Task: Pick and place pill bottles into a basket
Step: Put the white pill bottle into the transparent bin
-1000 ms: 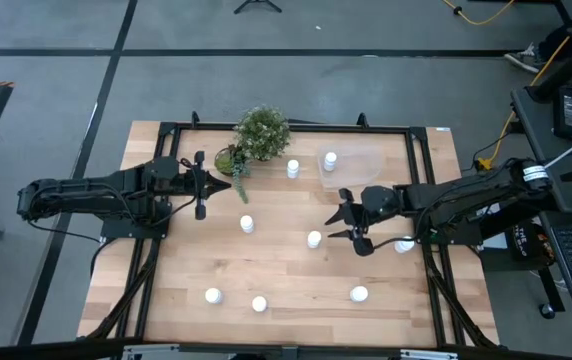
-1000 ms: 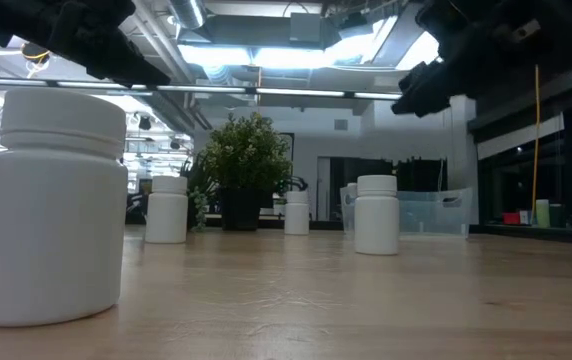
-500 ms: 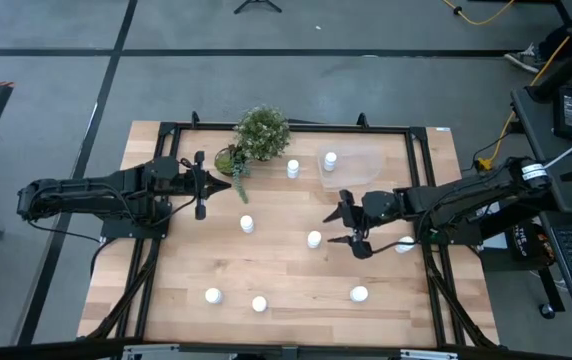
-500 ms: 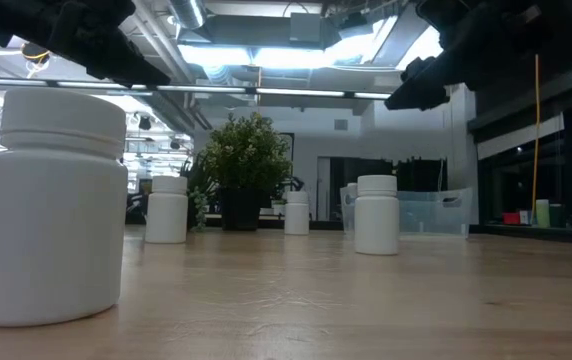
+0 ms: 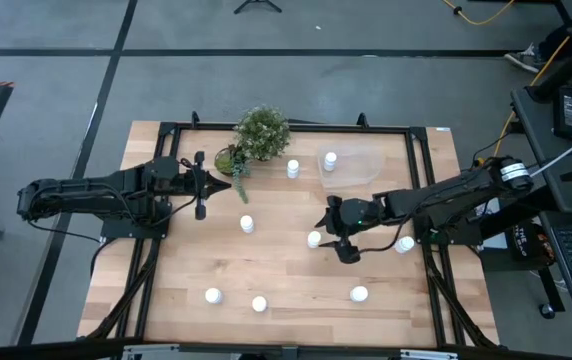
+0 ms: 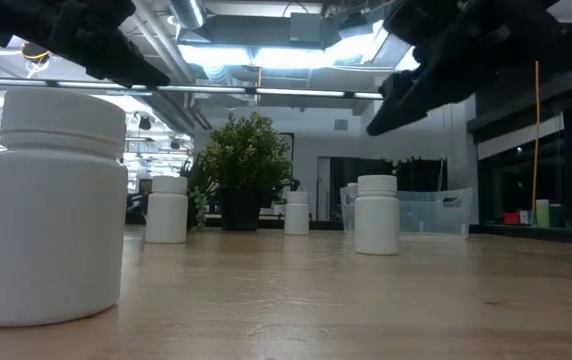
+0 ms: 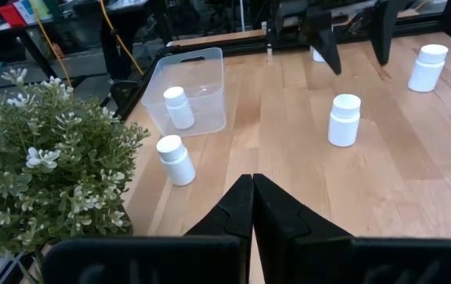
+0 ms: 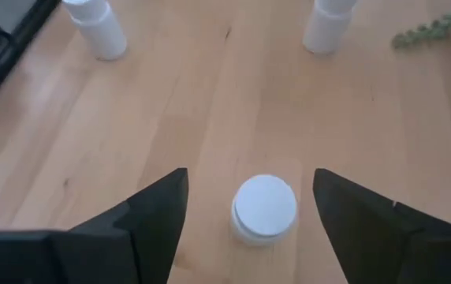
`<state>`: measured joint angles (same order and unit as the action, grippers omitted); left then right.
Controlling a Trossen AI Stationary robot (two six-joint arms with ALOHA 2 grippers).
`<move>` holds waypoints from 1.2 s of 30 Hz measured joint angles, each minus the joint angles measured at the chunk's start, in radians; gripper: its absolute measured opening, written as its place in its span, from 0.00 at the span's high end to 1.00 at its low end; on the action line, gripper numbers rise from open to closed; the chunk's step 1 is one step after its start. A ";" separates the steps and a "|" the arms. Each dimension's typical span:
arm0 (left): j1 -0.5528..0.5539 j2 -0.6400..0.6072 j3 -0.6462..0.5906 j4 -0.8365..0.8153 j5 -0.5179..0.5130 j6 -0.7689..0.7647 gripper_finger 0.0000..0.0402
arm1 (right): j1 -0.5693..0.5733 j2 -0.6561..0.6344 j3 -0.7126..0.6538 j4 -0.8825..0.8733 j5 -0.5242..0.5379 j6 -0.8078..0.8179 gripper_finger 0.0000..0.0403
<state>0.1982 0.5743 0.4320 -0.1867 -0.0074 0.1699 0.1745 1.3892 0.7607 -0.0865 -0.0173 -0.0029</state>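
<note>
Centrally in the overhead frame, the right gripper (image 5: 332, 232) hovers with fingers spread wide over a white pill bottle (image 5: 314, 239). Up and right of it, the clear basket (image 5: 358, 168) holds one bottle (image 5: 331, 159). At left, the left gripper (image 5: 200, 186), fingers pressed together, waits beside a potted plant (image 5: 261, 133).

No readable text, pill bottles (image 7: 344, 119) plain white, no labels or signs

Eight white-capped pill bottles (image 5: 314, 239) stand upright: seven scattered across the tabletop, one apparently inside the clear basket (image 5: 351, 168) near the far edge, toward the right corner.
</note>
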 joint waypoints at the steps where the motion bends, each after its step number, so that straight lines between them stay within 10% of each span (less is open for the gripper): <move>1: 0.000 0.000 0.000 0.000 0.000 0.000 0.99 | 0.000 0.010 0.000 -0.003 0.008 0.000 0.32; 36: 0.000 0.000 0.000 -0.025 0.000 -0.028 0.99 | -0.001 0.199 -0.001 0.083 0.060 -0.001 0.37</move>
<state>0.1982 0.5743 0.4320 -0.2116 -0.0071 0.1417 0.1734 1.5879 0.7601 -0.0036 0.0429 -0.0043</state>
